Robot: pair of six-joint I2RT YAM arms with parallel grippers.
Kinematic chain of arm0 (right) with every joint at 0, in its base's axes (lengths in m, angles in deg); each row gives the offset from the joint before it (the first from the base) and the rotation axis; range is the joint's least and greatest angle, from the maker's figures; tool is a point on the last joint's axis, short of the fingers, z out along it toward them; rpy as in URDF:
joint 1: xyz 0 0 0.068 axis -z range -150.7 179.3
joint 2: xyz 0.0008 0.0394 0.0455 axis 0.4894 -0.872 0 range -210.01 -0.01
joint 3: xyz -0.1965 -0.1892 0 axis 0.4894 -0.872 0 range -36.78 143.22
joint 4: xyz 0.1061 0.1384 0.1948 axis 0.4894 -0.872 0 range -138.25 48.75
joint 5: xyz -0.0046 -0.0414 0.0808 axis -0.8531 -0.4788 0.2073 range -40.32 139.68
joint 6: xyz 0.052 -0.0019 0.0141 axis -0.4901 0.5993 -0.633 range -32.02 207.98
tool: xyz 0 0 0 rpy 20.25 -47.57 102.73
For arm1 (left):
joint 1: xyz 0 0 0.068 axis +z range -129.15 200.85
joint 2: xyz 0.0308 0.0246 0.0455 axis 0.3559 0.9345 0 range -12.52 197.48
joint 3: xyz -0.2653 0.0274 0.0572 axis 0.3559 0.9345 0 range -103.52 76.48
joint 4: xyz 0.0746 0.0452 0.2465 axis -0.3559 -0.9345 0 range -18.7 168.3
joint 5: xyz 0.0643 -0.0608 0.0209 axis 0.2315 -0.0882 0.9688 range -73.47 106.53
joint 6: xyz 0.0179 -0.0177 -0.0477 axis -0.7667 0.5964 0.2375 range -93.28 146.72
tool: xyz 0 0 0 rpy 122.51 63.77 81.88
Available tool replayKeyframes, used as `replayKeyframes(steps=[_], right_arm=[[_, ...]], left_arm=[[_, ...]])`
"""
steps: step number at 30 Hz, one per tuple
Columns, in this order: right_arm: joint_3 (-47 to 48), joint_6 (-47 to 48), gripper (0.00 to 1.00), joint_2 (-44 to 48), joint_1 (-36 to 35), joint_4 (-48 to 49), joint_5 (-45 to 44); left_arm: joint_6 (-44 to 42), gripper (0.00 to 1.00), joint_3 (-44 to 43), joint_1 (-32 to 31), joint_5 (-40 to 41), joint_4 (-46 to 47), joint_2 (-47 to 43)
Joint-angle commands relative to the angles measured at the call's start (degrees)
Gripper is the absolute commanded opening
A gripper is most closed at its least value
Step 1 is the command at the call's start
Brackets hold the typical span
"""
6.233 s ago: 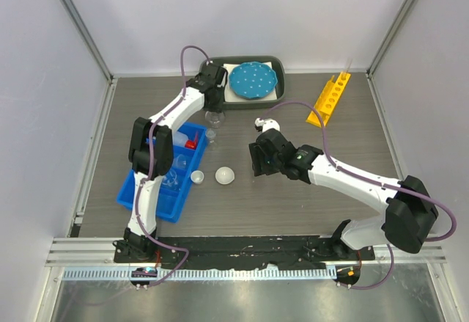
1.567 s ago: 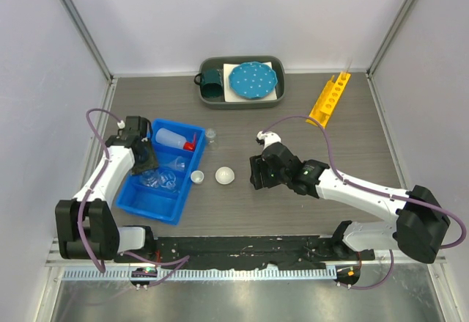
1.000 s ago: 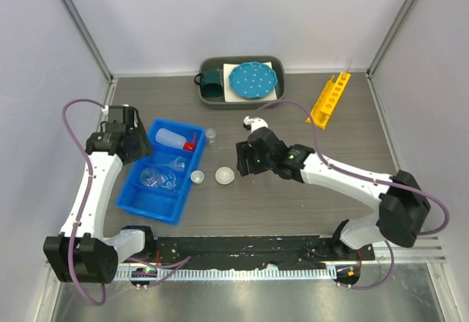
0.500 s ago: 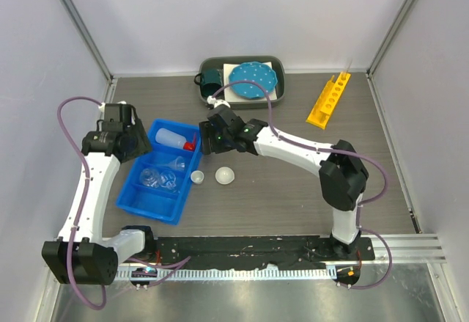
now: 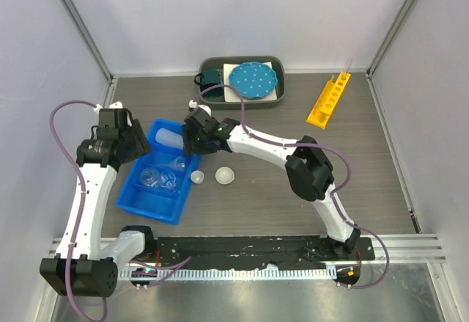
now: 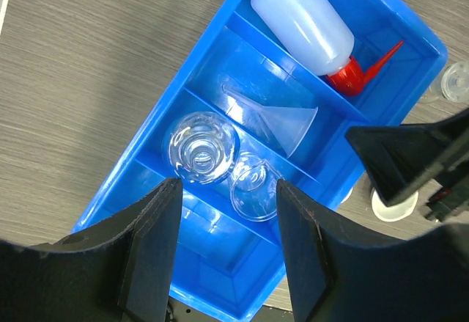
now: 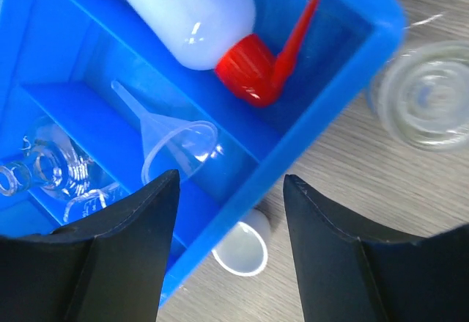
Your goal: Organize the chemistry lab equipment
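On our grey counter point(image 5: 293, 183) the blue tray point(image 5: 150, 206) holds the squeeze bottle point(image 6: 304, 21), funnel point(image 6: 282, 120) and flask point(image 6: 199, 149) in separate compartments, so we hover left gripper point(image 6: 227, 184) and right gripper point(image 7: 231, 179) spread and empty above it, small round dishes point(image 5: 224, 174) waiting beside.

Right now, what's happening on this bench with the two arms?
The left gripper and the right gripper both hover open over the blue tray, holding nothing. The tray already holds the squeeze bottle, funnel, flask and beaker. A small white dish and a round dish sit on the table beside it, and the yellow rack lies at the far right.
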Motion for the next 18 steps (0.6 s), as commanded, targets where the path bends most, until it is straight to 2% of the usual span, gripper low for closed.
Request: replayKeyframes(steps=[1, 12, 18], right_arm=[[8.4, -1.2, 0.64, -2.8, -2.3, -3.2, -1.1], [10.5, -2.0, 0.53, -6.6, -3.2, -6.7, -2.3], [12.5, -1.7, 0.32, -8.0, -3.3, -9.1, -3.9]], left_arm=[[0.5, 0.58, 1.5, 0.2, -2.2, 1.7, -1.9], [0.7, 0.58, 3.4, 0.2, -4.2, 3.5, -2.9], [0.8, 0.59, 3.9, 0.2, -5.2, 4.0, -3.5]])
